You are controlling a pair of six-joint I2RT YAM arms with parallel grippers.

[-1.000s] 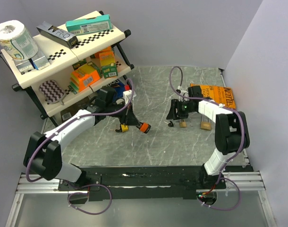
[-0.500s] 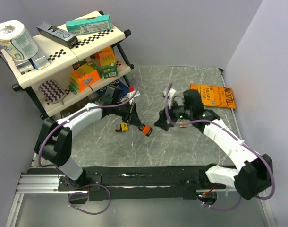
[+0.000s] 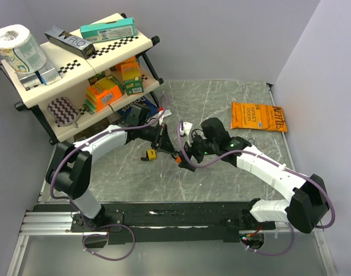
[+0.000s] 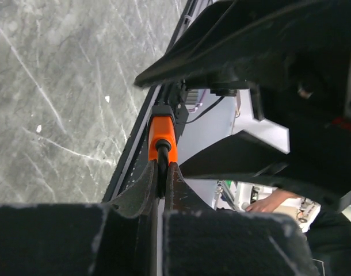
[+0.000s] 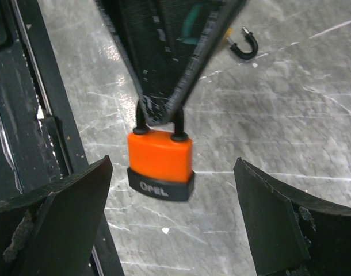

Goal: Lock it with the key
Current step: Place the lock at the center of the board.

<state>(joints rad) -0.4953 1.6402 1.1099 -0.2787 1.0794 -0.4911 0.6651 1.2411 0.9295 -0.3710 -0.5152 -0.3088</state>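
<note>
An orange padlock with a black base [image 5: 160, 158] hangs by its shackle from my left gripper [image 3: 171, 149]. In the left wrist view the left gripper [image 4: 162, 175] is shut on the black shackle, with the orange body [image 4: 163, 138] just beyond the fingertips. My right gripper [image 3: 186, 158] is open right beside the padlock [image 3: 178, 157]. In the right wrist view the right gripper [image 5: 172, 224] has one finger on each side of the lock and just below it, not touching. A small yellow-and-black piece [image 3: 151, 154] lies on the table to the left. I cannot tell if it is the key.
A two-level shelf rack [image 3: 77, 69] with boxes and a paper roll stands at the back left. An orange chips bag [image 3: 259, 117] lies at the back right. The black base rail [image 3: 181, 215] runs along the table's near edge.
My right arm has swung left from the chips bag side to the padlock. My left gripper has kept hold of the padlock and shifted it slightly right.
</note>
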